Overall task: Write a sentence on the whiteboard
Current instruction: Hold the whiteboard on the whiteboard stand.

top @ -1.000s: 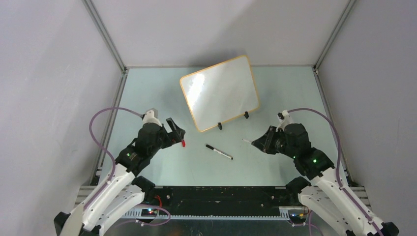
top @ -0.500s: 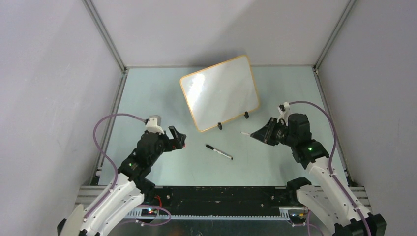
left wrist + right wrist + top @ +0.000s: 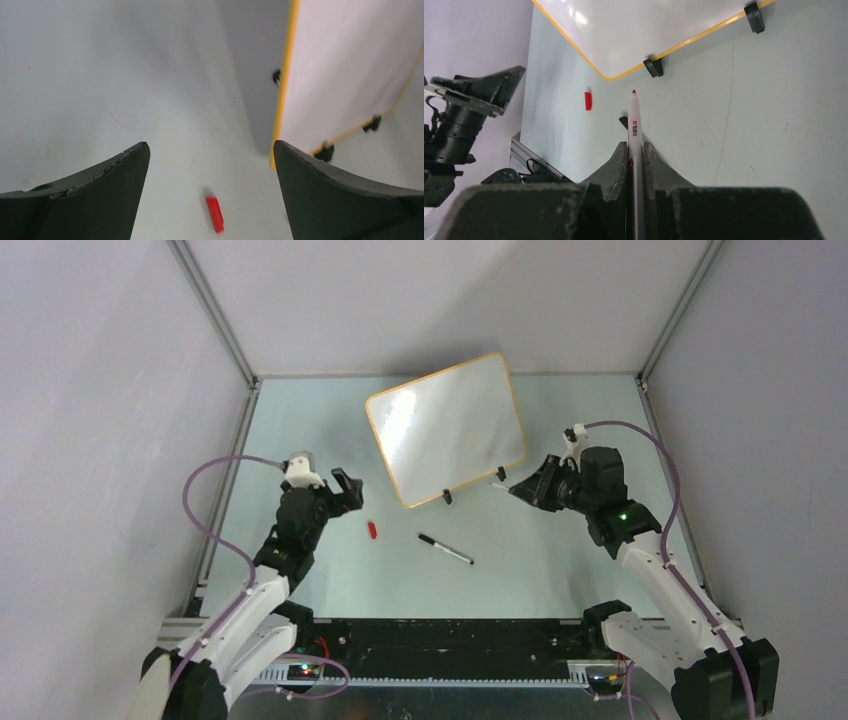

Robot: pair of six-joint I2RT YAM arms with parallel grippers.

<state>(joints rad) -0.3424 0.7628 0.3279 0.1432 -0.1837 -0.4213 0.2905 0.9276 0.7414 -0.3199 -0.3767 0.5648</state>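
Right jaws' marker [image 3: 634,131] closer to whiteboard [image 3: 447,428]

— What encloses it?
— Plain grey walls [image 3: 100,390] on three sides, with metal rails [image 3: 214,316] running along the corners.
— And the bench [image 3: 300,430]?
— Pale green, lightly scuffed, evenly lit.

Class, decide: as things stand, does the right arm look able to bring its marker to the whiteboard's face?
Probably yes. The right gripper is shut on the marker, whose bared tip is aimed at the whiteboard. Nothing stands between the tip and the board's lower edge.
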